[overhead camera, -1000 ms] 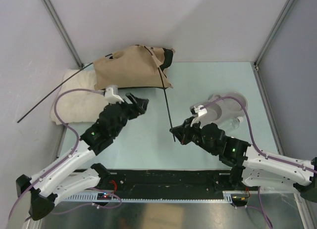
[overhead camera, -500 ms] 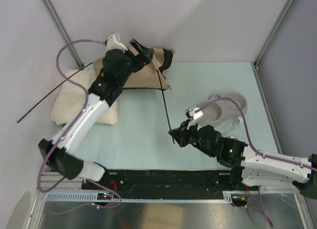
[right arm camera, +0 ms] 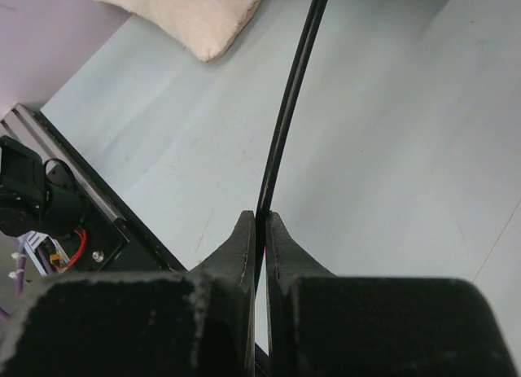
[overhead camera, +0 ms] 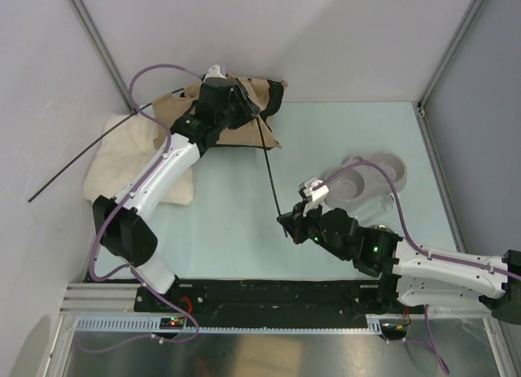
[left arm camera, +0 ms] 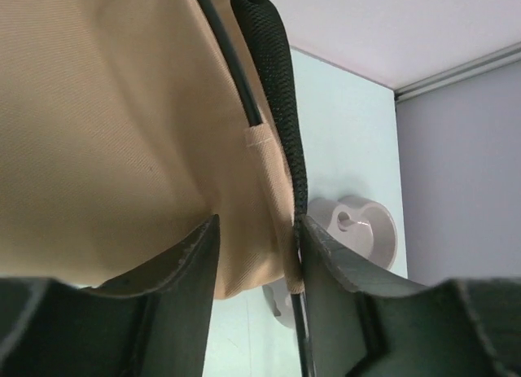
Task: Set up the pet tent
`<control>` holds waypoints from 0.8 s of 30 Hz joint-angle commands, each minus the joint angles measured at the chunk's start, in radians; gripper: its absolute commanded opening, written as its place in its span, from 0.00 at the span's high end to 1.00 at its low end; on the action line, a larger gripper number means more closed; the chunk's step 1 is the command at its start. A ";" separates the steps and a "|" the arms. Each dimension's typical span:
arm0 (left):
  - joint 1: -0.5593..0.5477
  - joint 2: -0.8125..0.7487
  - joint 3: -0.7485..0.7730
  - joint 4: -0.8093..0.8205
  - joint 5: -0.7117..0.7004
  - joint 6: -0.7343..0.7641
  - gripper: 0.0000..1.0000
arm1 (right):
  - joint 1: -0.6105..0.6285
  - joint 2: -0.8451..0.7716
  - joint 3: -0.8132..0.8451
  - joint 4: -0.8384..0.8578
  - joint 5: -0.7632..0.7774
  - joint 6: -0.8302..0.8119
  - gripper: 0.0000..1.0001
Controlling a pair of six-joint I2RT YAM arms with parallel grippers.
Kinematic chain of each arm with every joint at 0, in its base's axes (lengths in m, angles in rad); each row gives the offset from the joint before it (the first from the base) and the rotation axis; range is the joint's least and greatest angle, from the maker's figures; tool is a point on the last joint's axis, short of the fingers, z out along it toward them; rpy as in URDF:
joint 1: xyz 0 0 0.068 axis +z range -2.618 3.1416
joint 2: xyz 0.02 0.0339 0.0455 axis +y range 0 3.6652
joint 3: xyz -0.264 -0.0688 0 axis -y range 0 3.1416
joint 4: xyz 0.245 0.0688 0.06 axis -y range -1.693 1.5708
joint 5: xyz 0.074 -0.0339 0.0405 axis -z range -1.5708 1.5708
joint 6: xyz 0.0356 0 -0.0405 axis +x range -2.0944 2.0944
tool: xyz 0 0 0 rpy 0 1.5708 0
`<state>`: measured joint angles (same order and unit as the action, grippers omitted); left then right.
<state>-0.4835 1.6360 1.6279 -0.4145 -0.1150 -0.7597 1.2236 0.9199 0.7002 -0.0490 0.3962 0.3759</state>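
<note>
The tan pet tent (overhead camera: 181, 110) lies crumpled at the back of the table, its black trim (left arm camera: 275, 63) along one edge. My left gripper (overhead camera: 249, 108) hangs over its right part. In the left wrist view, the open left gripper (left arm camera: 256, 238) straddles a fabric corner (left arm camera: 122, 108), and a dark pole (left arm camera: 230, 55) runs by the right finger. That pole (overhead camera: 271, 169) stretches from the tent toward me. My right gripper (overhead camera: 286, 222) is shut on its near end, and its closed fingers pinch the pole (right arm camera: 289, 108) in the right wrist view.
A fluffy cream cushion (overhead camera: 130, 161) lies left of the tent, also in the right wrist view (right arm camera: 187, 6). A second thin pole (overhead camera: 81, 153) sticks out over the left wall. A grey double bowl (overhead camera: 374, 173) stands at the right, also in the left wrist view (left arm camera: 358, 226).
My left arm has swung from the middle of the table up to the back, over the tent. My right gripper keeps the pole end and has shifted slightly nearer.
</note>
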 commanded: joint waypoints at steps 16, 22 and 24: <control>-0.005 0.017 0.070 -0.041 0.042 0.077 1.00 | 0.050 0.007 0.004 0.003 0.023 -0.089 0.97; -0.032 -0.032 0.029 -0.049 0.024 0.126 1.00 | 0.050 -0.074 0.018 -0.036 0.007 -0.092 0.55; -0.043 -0.053 0.011 -0.051 0.014 0.138 1.00 | 0.051 -0.115 0.020 -0.042 -0.009 -0.101 0.40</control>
<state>-0.5083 1.6646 1.6581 -0.4824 -0.0937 -0.7216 1.2705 0.8783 0.6998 -0.1005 0.3988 0.3061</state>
